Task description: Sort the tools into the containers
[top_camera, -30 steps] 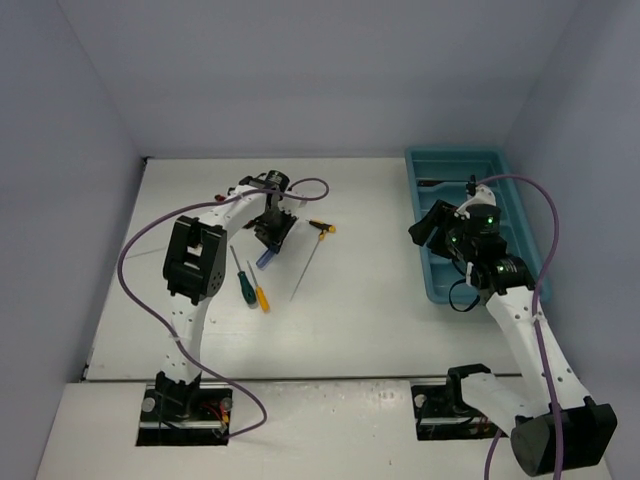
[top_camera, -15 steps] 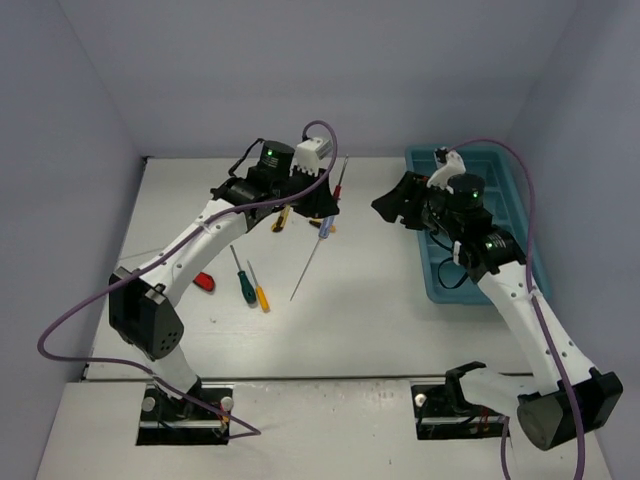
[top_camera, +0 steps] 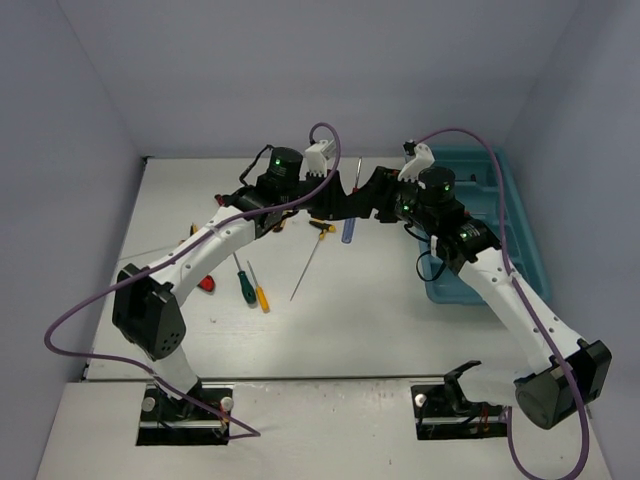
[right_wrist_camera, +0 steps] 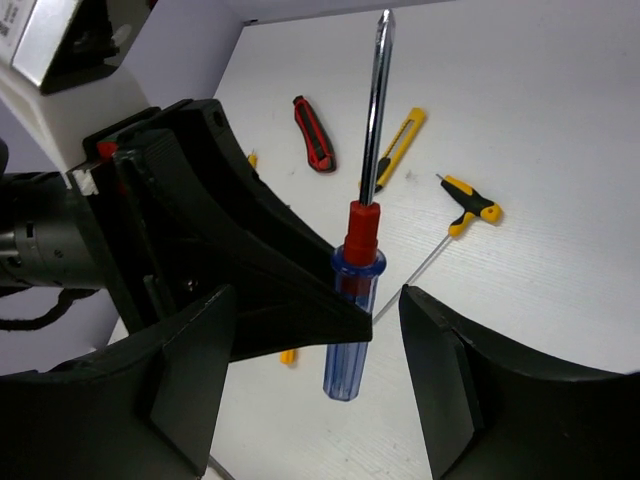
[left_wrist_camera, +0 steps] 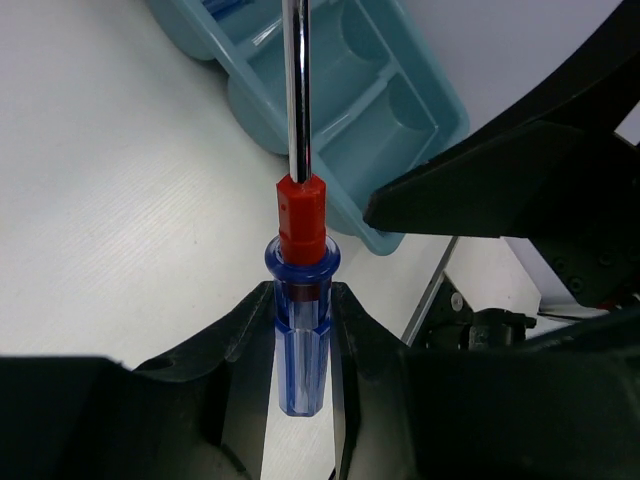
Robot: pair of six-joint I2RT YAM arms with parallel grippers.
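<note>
Screwdriver check: we see left fingers [left_wrist_camera: 245,345] clamped on blue-handled screwdriver [left_wrist_camera: 301,350], off desk [left_wrist_camera: 120,200]; right fingers [right_wrist_camera: 190,380] wide apart, flanking handle, not touching.

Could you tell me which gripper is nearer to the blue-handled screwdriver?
Left. The left gripper grips the blue-handled screwdriver by its handle; the right gripper is open, its fingers flanking the screwdriver without touching.

No lettering, brand or number is legible in any view. The white module [right_wrist_camera: 35,35] at the upper left of the right wrist view carries a small dark printed patch, possibly a code label. It is cut off by the frame edge and unreadable.
</note>
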